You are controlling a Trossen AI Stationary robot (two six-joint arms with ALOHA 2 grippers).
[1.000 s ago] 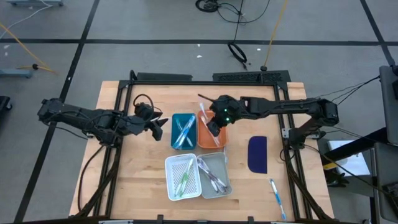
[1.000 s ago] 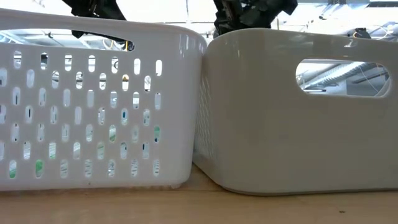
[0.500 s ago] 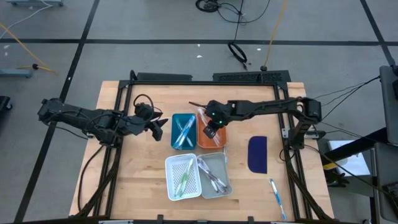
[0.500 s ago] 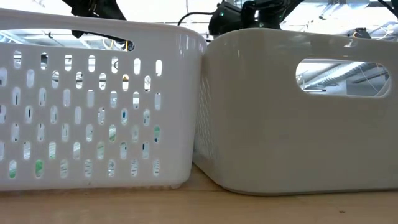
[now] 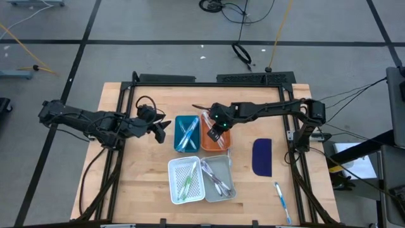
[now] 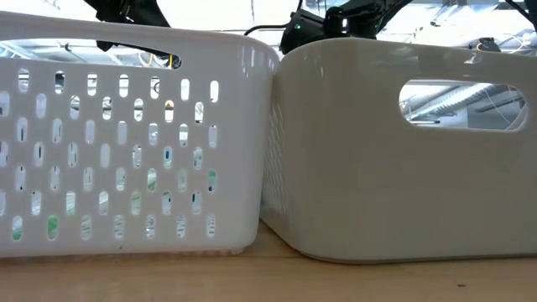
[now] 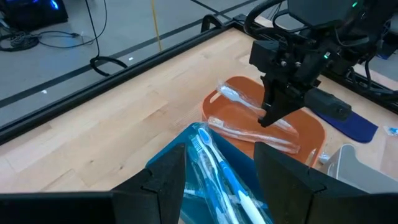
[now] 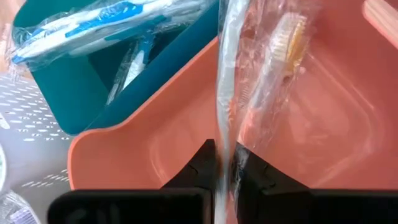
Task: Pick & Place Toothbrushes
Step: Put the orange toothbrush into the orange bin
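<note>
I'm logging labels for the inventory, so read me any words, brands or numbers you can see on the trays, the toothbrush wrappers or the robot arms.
None: no legible text in any view.
The wrapped toothbrush in the right end effector shows no readable print.
The orange tray, teal tray, white basket and grey bin are plain.
The left end effector carries no marking.

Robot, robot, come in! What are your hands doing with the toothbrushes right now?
Right gripper over orange tray, shut on a wrapped toothbrush. Left gripper open, waiting beside blue tray. One toothbrush loose on table. Nothing in the way.
</note>
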